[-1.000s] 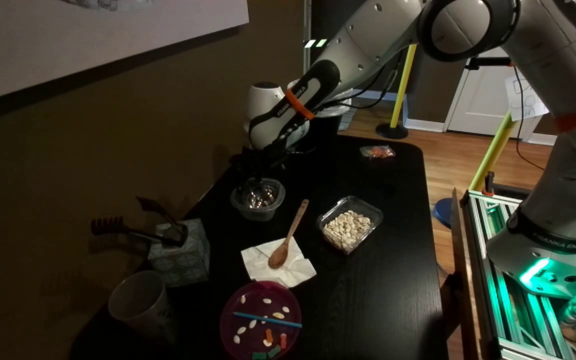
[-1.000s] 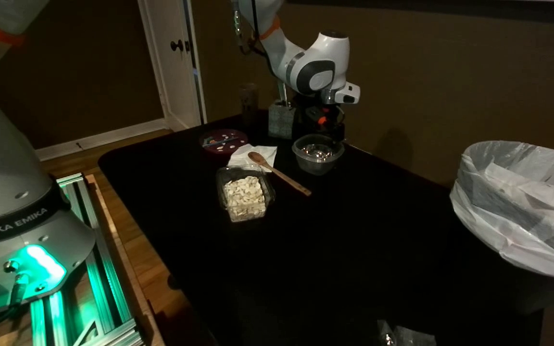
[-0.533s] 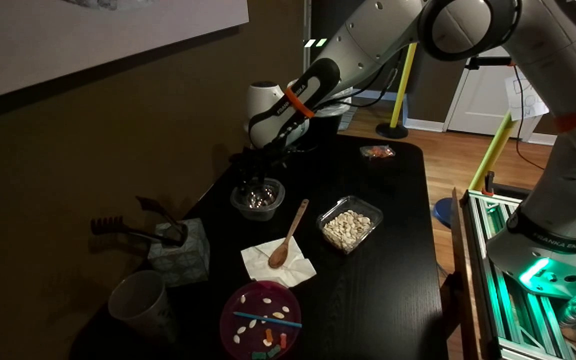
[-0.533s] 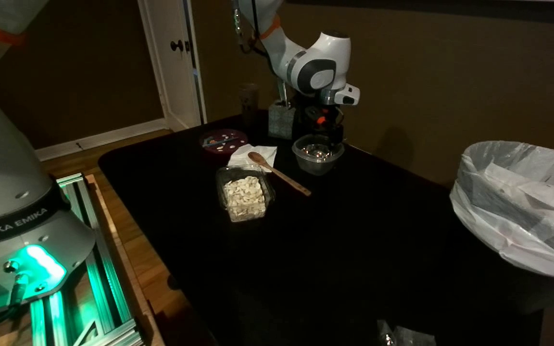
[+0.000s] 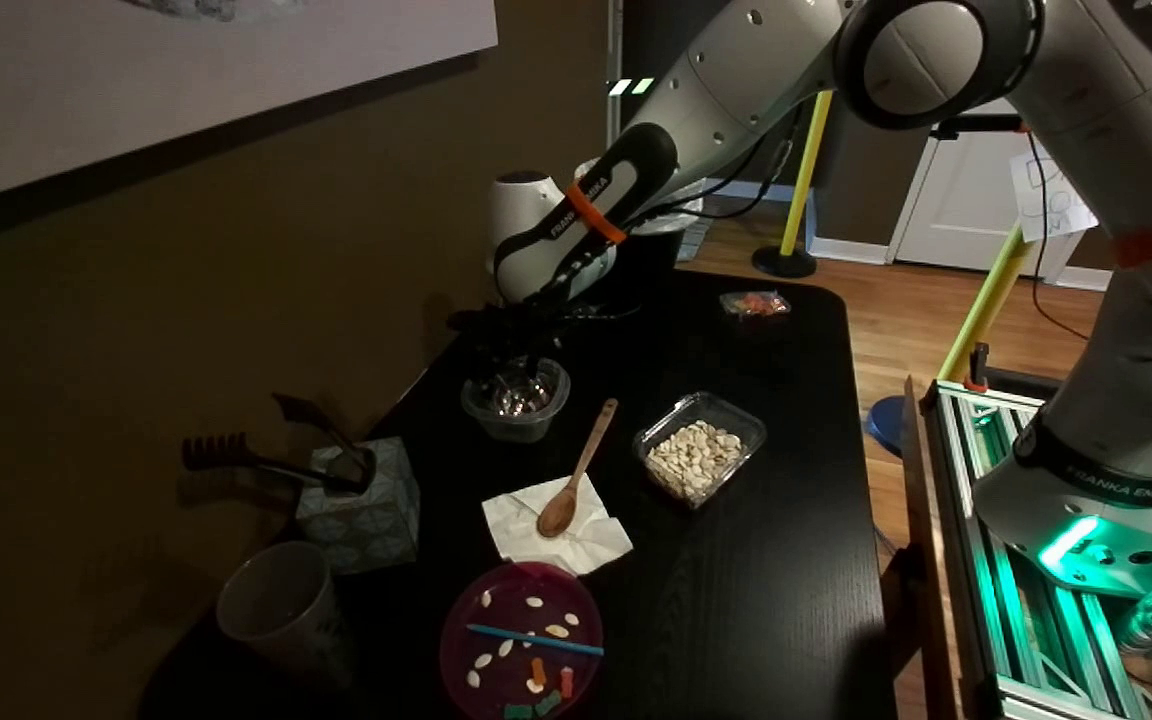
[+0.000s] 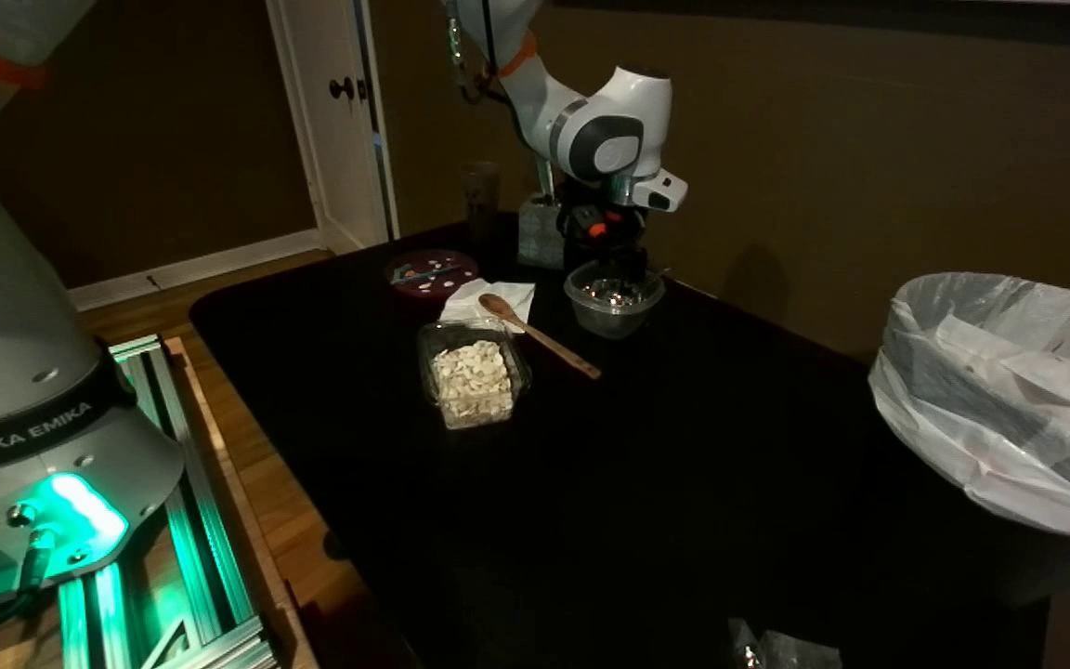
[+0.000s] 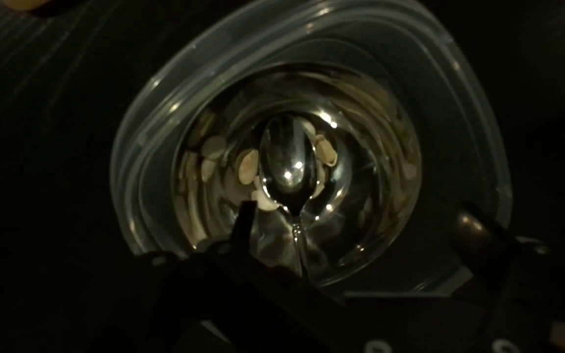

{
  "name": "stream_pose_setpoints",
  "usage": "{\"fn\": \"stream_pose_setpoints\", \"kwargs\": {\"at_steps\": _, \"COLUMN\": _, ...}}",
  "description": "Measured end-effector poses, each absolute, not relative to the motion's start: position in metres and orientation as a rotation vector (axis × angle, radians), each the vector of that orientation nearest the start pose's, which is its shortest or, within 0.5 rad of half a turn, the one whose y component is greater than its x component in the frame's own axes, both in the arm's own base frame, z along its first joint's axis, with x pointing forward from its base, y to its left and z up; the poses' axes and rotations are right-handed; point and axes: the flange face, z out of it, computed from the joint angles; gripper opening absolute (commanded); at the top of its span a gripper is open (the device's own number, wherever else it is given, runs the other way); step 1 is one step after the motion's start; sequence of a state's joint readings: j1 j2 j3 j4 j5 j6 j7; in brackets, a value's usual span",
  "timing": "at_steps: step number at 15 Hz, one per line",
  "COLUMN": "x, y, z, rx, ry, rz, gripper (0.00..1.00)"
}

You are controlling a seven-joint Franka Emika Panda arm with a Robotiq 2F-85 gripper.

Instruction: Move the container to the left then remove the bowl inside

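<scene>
I see the container sitting upright near the wall-side edge of the table, mouth upward; I cannot make out a long axis in its rounded outline. Inside rests the shiny bowl, also facing up, holding pale seeds and a metal spoon whose handle runs toward the bottom of my wrist view. My gripper hangs over them with its fingers spread well apart; I cannot tell whether either touches the container. Nearer the robot-side edge, a square clear dish holds a heap of seeds. Along the wall-side edge, a patterned box holds dark utensils.
</scene>
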State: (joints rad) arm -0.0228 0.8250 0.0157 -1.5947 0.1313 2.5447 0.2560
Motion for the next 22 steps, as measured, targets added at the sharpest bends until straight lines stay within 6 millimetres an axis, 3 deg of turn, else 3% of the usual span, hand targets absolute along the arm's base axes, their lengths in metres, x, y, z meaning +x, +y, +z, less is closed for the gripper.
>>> {"fn": "stream_pose_setpoints", "kwargs": {"at_steps": 8, "x": 0.71, "y": 0.0, "z": 0.139, "rx": -2.968, "ry": 0.738, "rz": -0.16, "gripper": 0.99}}
{"fn": "stream_pose_setpoints", "kwargs": {"at_steps": 9, "x": 0.711, "y": -0.001, "z": 0.136, "rx": -2.969, "ry": 0.751, "rz": -0.16, "gripper": 0.92}}
{"fn": "stream_pose_setpoints", "kwargs": {"at_steps": 10, "x": 0.712, "y": -0.002, "z": 0.132, "rx": -2.968, "ry": 0.764, "rz": -0.161, "gripper": 0.74}}
{"fn": "stream_pose_setpoints", "kwargs": {"at_steps": 15, "x": 0.719, "y": -0.008, "z": 0.119, "rx": -2.971, "ry": 0.795, "rz": -0.168, "gripper": 0.36}}
{"fn": "stream_pose_setpoints", "kwargs": {"at_steps": 19, "x": 0.725, "y": -0.009, "z": 0.125, "rx": -2.963, "ry": 0.801, "rz": -0.196, "gripper": 0.05}}
{"fn": "stream_pose_setpoints", "kwargs": {"at_steps": 22, "x": 0.729, "y": -0.006, "z": 0.13, "rx": -2.962, "ry": 0.793, "rz": -0.219, "gripper": 0.0}}
